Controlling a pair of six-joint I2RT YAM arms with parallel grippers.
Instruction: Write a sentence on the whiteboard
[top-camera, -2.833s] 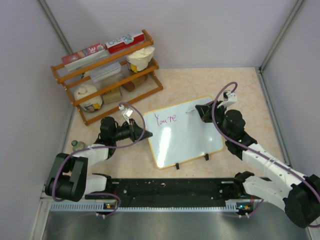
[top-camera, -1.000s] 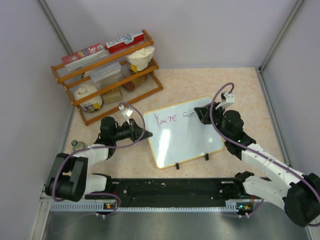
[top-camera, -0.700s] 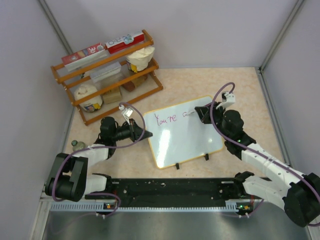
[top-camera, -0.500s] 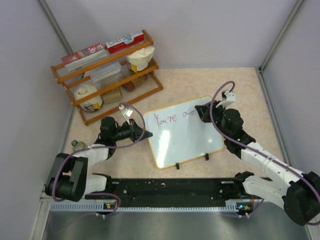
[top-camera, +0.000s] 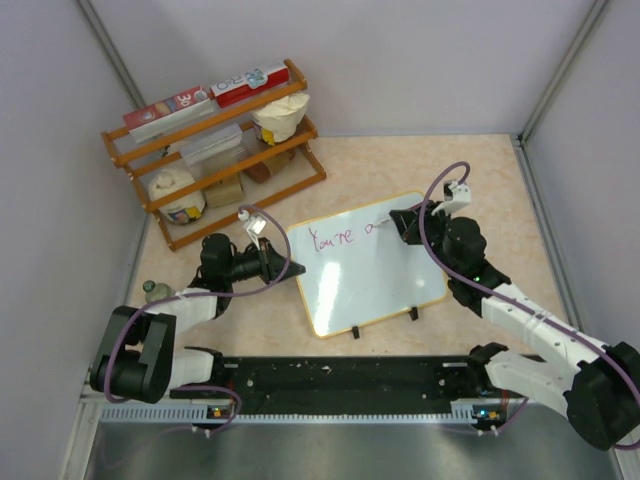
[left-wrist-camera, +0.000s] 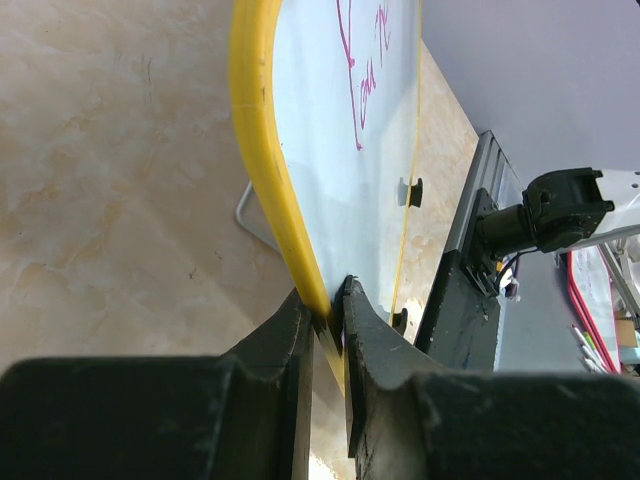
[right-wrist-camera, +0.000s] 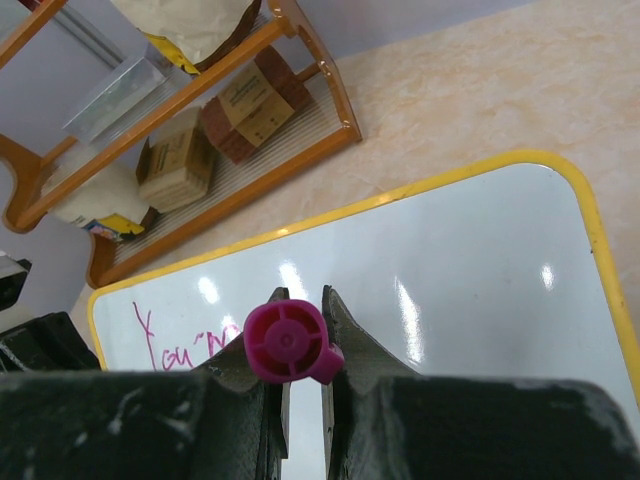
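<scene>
The whiteboard (top-camera: 365, 275) stands at a slant over the table, white with a yellow rim and two black clips on its near edge. Pink writing "You're" and a fresh stroke sit near its far edge. My left gripper (top-camera: 290, 268) is shut on the board's left rim, seen in the left wrist view (left-wrist-camera: 328, 315) with the yellow rim (left-wrist-camera: 262, 170) between the jaws. My right gripper (top-camera: 400, 222) is shut on a pink marker (right-wrist-camera: 287, 343), its butt end facing the camera, tip down on the whiteboard (right-wrist-camera: 470, 270) at the far edge. The tip itself is hidden.
A wooden rack (top-camera: 215, 150) with boxes, bags and a clear container stands at the back left; it also shows in the right wrist view (right-wrist-camera: 200, 130). A small bottle (top-camera: 152, 290) stands by the left wall. A black rail (top-camera: 340, 380) runs along the near edge.
My right gripper with the marker is still at the board's far edge, and a new pink stroke has appeared right of "You're". The left gripper has not moved.
</scene>
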